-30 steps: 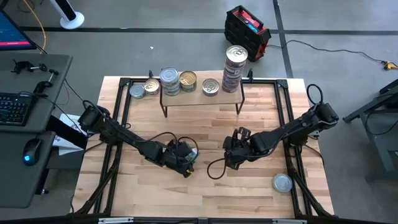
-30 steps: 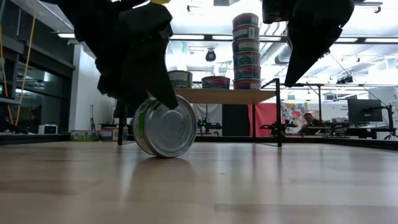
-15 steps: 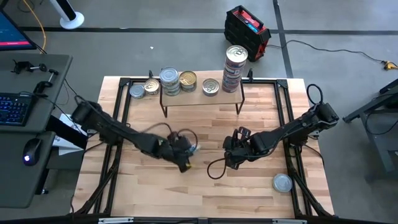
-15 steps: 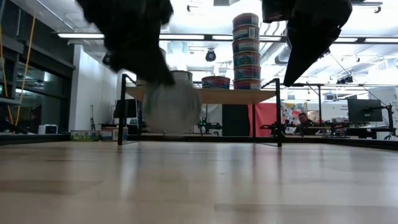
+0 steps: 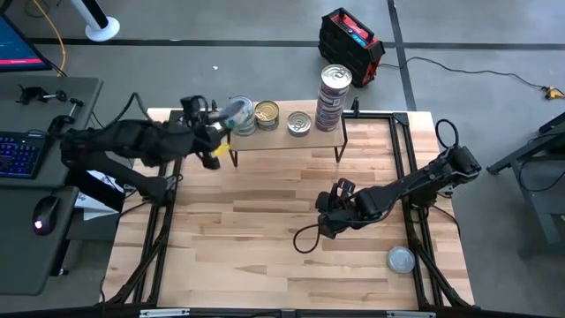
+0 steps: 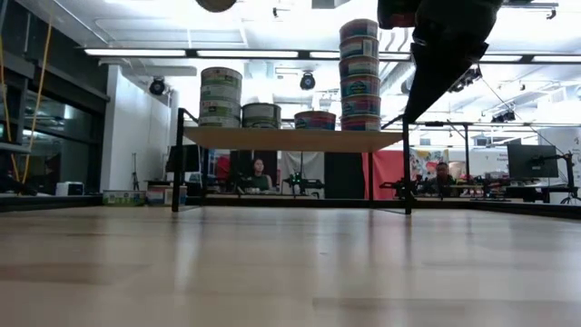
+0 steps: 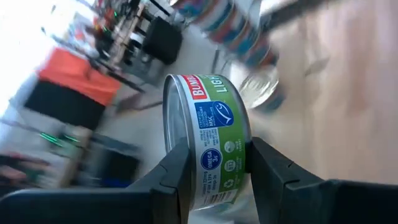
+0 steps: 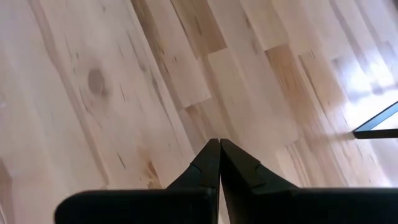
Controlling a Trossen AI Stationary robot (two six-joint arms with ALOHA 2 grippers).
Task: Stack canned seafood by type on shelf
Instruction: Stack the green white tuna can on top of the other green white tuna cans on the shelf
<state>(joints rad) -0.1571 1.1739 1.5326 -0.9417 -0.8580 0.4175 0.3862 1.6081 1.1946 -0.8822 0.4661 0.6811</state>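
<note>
My left gripper (image 5: 226, 117) is shut on a green-labelled tin (image 7: 211, 127) and holds it high over the left end of the shelf (image 5: 284, 134), above a stack of tins (image 6: 221, 95). In the low view only the tin's underside (image 6: 216, 4) shows at the top edge. On the shelf board also rest two single tins (image 5: 267, 115) (image 5: 299, 123) and a tall stack (image 5: 333, 93). One silver-lidded tin (image 5: 401, 259) lies on the tabletop at the near right. My right gripper (image 5: 325, 226) is shut and empty, low over the table's middle. My left gripper pinches the tin between its two fingers (image 7: 176, 169), one on each flat end: one on the lid (image 7: 177, 121), the other on the opposite face. The labelled side wall (image 7: 217, 134) faces the wrist camera. The tin is lifted clear and is held nearly upright.
A black metal frame (image 5: 402, 141) runs around the tabletop. A black case (image 5: 350, 42) stands on the floor beyond the far edge, and a desk with a keyboard (image 5: 22, 150) stands to the left. Bare wood lies between the shelf and my right gripper.
My left gripper has lifted the tin, which stood on its edge on the table's near middle, and carried it up and toward the far left edge, to above the shelf's left end. The gripper has closed on the tin.
</note>
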